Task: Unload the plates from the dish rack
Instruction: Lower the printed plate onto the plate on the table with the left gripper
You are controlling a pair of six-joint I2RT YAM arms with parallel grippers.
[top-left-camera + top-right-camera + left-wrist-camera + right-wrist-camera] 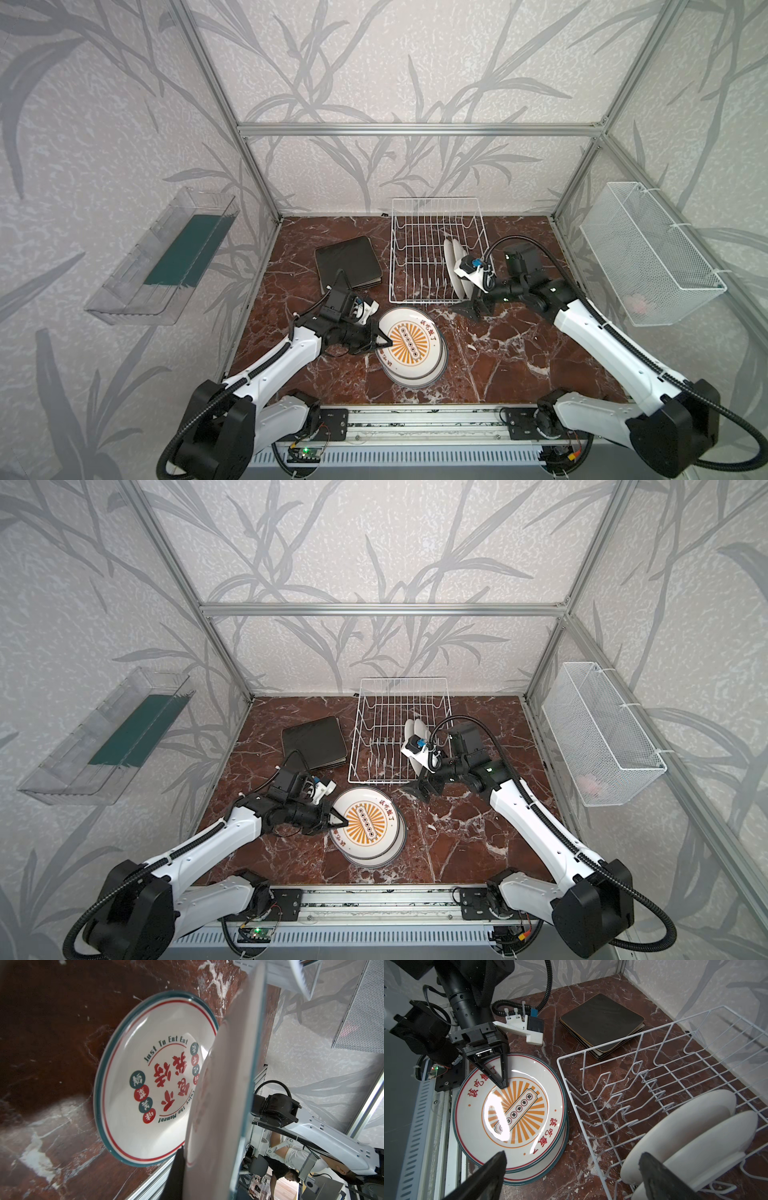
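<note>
Holding the sunburst plate (411,340) by its rim, face up over the round stack (417,376), lower middle in both top views. My left gripper (388,343) is pinched shut on that rim; an edge grip lets the plate lie flat on the one below. The left wrist view shows a gap between the two on my side, so I reckon it's not seated yet. Two plates (453,259) stand on edge between the prongs at the right end of the rack (434,200). My right gripper (572,1155) has its jaws wide apart and holds nothing. It sits at the rack's lower right corner beside those two, probably staged for the next pull. Square plates (348,264) are stacked face up left of the rack, so the sorting looks to be by shape.
</note>
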